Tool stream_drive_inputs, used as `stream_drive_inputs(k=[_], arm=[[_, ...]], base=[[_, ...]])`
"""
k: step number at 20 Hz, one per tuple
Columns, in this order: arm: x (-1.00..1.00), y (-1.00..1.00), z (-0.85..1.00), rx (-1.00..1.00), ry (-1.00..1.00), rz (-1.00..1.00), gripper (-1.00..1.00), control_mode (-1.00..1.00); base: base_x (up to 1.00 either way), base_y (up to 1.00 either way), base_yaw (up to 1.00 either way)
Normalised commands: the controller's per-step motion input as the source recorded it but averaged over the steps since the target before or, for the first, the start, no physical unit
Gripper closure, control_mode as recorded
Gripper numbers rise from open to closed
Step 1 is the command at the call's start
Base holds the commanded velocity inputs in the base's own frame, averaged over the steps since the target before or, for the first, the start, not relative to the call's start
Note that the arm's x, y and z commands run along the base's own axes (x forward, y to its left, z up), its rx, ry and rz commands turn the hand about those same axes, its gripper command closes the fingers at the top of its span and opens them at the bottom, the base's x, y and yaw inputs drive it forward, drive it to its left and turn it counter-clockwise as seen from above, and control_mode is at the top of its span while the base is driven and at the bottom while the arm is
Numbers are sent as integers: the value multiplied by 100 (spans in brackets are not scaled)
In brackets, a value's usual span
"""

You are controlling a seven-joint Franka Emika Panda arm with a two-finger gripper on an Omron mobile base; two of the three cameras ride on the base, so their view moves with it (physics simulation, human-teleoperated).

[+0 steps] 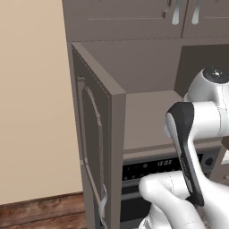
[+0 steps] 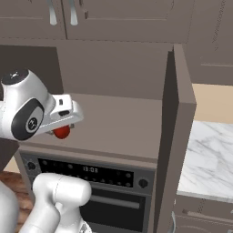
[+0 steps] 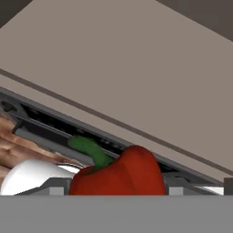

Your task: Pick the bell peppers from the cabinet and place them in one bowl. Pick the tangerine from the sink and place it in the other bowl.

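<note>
A glossy red bell pepper with a green stem sits right at the bottom of the hand view, and my gripper is shut on it. From the right base view the same bell pepper hangs under my hand, with the gripper just above the front left part of the cabinet shelf. The cabinet niche stands with one hinged door swung out to the left. My fingertips are visible on either side of the pepper.
The black oven with its lit display lies just below the shelf. A second open hinged door bounds the niche on the right, with a marble counter beyond it. Upper cabinet doors hang overhead. Wood floor lies at the lower left.
</note>
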Motion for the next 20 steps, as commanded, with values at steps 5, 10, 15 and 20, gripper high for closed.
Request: stream_drive_inputs(k=[5,10,15,20], arm=[[0,0,0,0,0,0,100,-100],[0,0,0,0,0,0,100,-100],[0,0,0,0,0,0,100,100],[0,0,0,0,0,0,100,100]], base=[[0,0,0],[0,0,0],[0,0,0],[-62,-1,0]])
